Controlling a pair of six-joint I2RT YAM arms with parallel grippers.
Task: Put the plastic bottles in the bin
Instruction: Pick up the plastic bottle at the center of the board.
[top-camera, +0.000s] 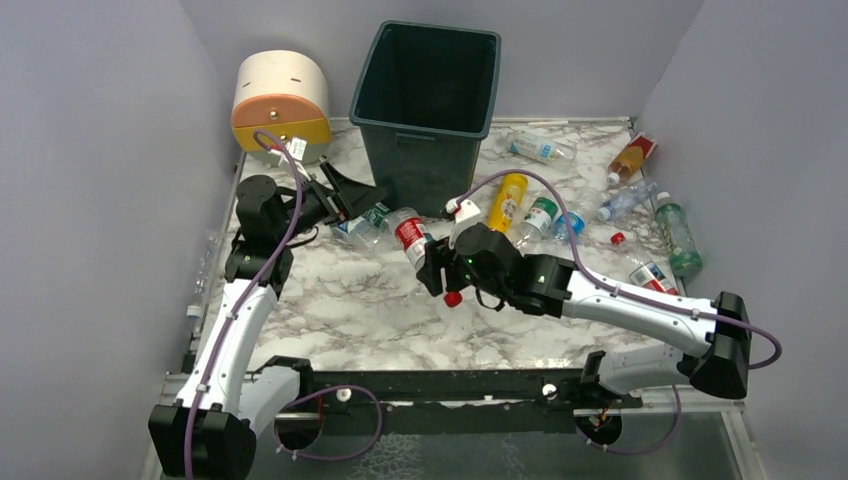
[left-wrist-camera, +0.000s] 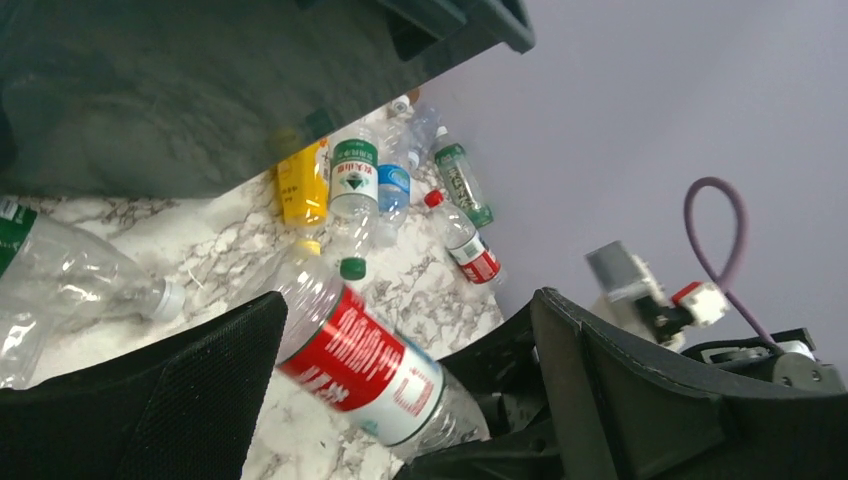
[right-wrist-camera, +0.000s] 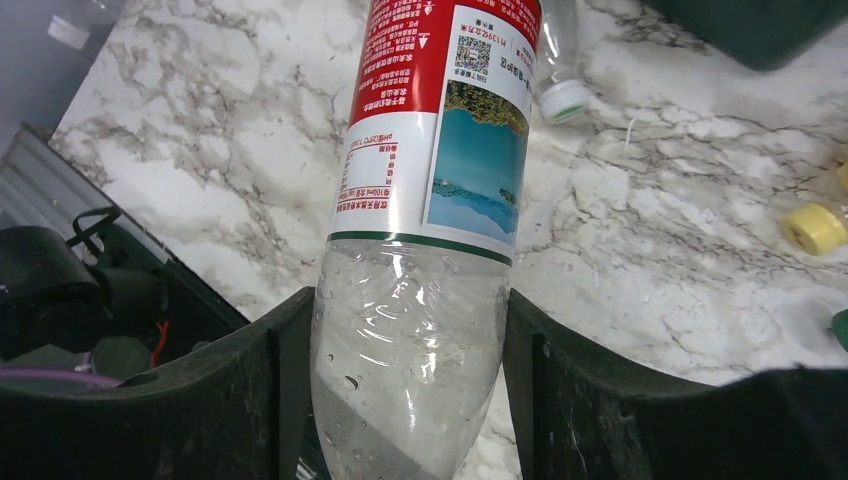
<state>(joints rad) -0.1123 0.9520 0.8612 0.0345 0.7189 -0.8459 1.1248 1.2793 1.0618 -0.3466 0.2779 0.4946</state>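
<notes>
r tool (right-wrist-camera: 405, 340) | pinching red-label bottle (right-wrist-camera: 430, 150) | clear part btwn both fingers

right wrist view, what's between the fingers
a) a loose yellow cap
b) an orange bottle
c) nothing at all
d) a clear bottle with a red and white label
d: in the right wrist view the clear bottle with the red and white label sits between the two fingers of the right gripper, which press against its sides.
</notes>
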